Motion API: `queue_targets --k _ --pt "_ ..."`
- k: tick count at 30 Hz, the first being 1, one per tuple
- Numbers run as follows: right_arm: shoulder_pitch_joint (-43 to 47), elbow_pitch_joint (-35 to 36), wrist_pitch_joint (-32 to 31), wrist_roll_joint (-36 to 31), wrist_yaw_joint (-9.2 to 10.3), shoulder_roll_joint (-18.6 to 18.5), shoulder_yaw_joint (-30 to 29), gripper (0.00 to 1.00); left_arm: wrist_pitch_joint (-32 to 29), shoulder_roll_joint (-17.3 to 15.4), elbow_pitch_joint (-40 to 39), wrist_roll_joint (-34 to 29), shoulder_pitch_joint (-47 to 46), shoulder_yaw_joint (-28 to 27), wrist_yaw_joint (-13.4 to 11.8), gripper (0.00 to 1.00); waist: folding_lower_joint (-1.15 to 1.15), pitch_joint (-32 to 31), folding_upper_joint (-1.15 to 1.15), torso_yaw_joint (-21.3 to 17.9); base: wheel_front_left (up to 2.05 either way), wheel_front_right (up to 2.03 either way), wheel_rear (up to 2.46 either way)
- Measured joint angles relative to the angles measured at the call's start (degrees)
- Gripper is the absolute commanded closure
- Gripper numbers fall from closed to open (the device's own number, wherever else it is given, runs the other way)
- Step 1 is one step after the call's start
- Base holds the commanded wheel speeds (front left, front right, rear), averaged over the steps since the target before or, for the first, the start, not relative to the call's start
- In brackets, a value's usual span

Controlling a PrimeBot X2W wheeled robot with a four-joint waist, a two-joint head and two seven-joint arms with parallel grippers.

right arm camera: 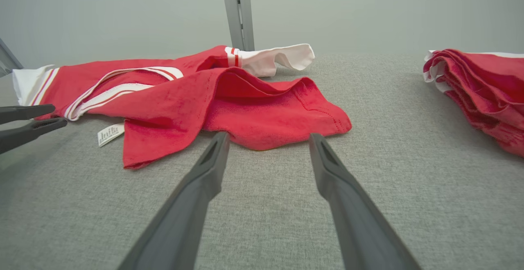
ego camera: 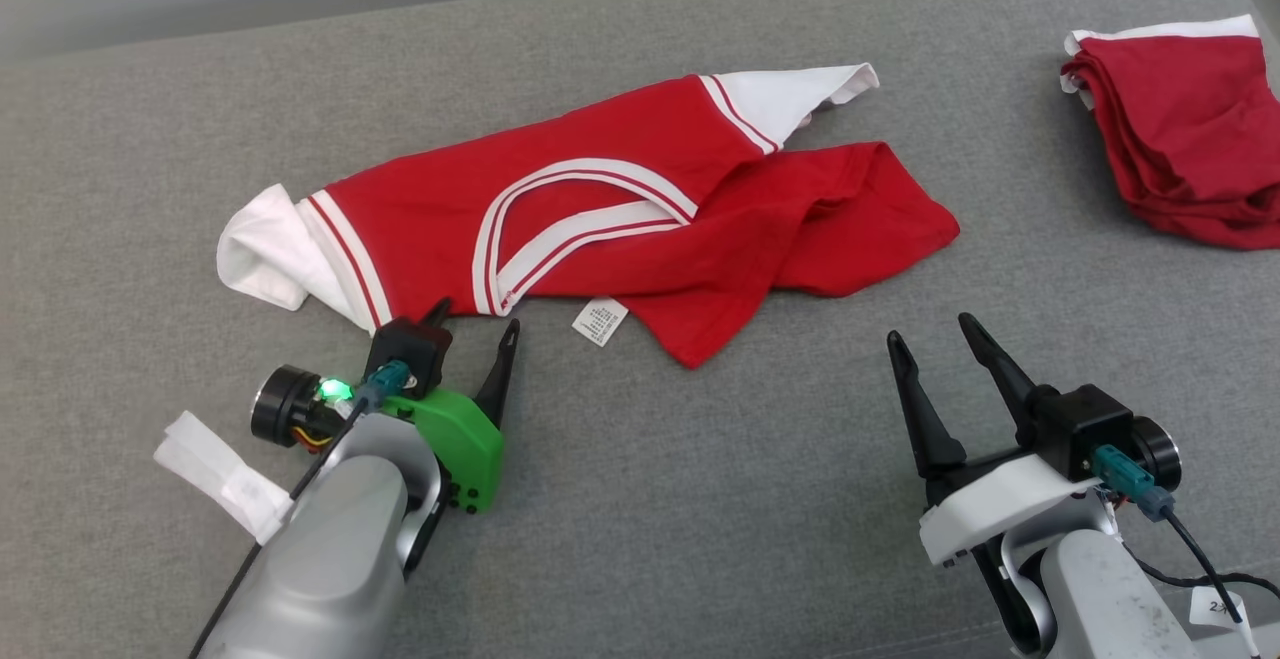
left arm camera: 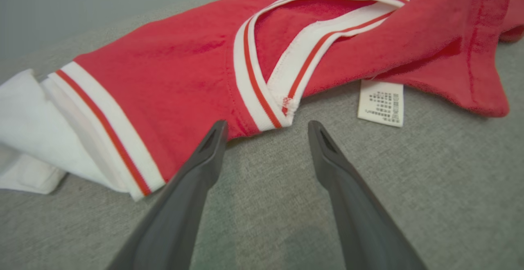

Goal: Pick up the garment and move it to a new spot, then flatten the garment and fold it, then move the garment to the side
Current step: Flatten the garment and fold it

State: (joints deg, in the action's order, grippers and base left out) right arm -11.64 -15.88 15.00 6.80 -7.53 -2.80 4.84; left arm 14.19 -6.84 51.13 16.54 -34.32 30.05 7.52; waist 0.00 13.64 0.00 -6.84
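Red garment point(ego camera: 560, 229) lies crumpled and unfolded on the grey cloth surface point(ego camera: 700, 519), roughly mid-surface, long axis running left to right. White sleeve point(ego camera: 262, 257) with red-striped cuff band at its left end; second white sleeve point(ego camera: 800, 94) at the far right corner. The striped V collar point(ego camera: 580, 224) faces up near the middle, its point toward the robot. Right half of the body fabric is bunched and folded over itself. A white care label point(ego camera: 600, 321) sticks out from the near edge and lies flat on the surface. Left gripper point(ego camera: 477, 316): jaws spread wide, nothing between them, fingers pointing at the near edge of the garment just left of the collar point. In the left wrist view one fingertip sits right at the red hem; contact cannot be confirmed. Right gripper point(ego camera: 929, 328): jaws also spread wide, holding nothing, over bare surface near the bunched right end but clear of it. A separate stack of folded red cloth point(ego camera: 1190, 139) with white trim sits at the far right, well apart from the garment. A white tag point(ego camera: 222, 479) hangs at the left forearm.
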Motion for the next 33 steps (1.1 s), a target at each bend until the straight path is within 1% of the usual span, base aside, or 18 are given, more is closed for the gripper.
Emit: queue_targets --k 9,12,13,15,17,18,23,33 --pt "-0.7 -0.03 -0.01 0.2 0.0 0.01 0.2 0.0 0.45 0.22 7.3 -0.15 -5.12 2.1 0.0 0.0 0.0 1.71 0.0 -1.28 0.0 0.0 0.0" --pt "-0.84 -0.02 -0.01 0.27 0.0 0.01 0.21 0.0 0.57 0.22 8.61 -1.12 -6.34 2.69 -0.51 0.0 0.0 1.95 0.0 -1.53 0.0 0.0 0.0" --pt "-0.88 -0.02 -0.01 0.3 0.0 0.01 0.21 0.0 0.58 0.25 8.95 -1.13 -6.55 2.72 -0.53 0.04 0.0 1.97 0.0 -1.59 0.0 0.0 0.0" --pt "-0.88 -0.02 -0.01 0.36 0.0 0.0 0.14 0.0 0.77 0.44 9.54 -1.02 -6.75 2.7 -0.53 0.62 0.0 1.93 0.0 -1.66 0.0 0.0 0.0" --pt "-0.88 -0.02 0.0 0.38 0.0 0.01 0.05 0.0 0.77 0.55 9.51 -0.78 -6.83 2.66 -0.51 0.9 0.0 1.8 0.0 -1.67 0.0 0.0 0.0" --pt "-0.87 -0.02 -0.01 0.4 0.0 0.01 -0.07 0.0 0.77 0.56 9.37 -0.57 -6.83 2.74 -0.48 1.0 0.0 1.68 0.0 -1.66 0.0 0.0 0.0" --pt "-0.62 -0.12 -0.01 0.4 0.0 0.0 -0.41 0.0 0.82 0.29 5.36 -0.12 -6.46 3.05 -0.38 1.0 0.0 0.81 0.0 -1.38 0.0 0.0 0.0" --pt "0.68 -0.53 0.0 0.81 0.0 0.01 -0.27 0.0 0.83 -2.71 -7.11 1.01 -2.29 2.69 -0.11 1.0 0.0 -2.24 0.0 -0.32 0.0 0.0 0.0"
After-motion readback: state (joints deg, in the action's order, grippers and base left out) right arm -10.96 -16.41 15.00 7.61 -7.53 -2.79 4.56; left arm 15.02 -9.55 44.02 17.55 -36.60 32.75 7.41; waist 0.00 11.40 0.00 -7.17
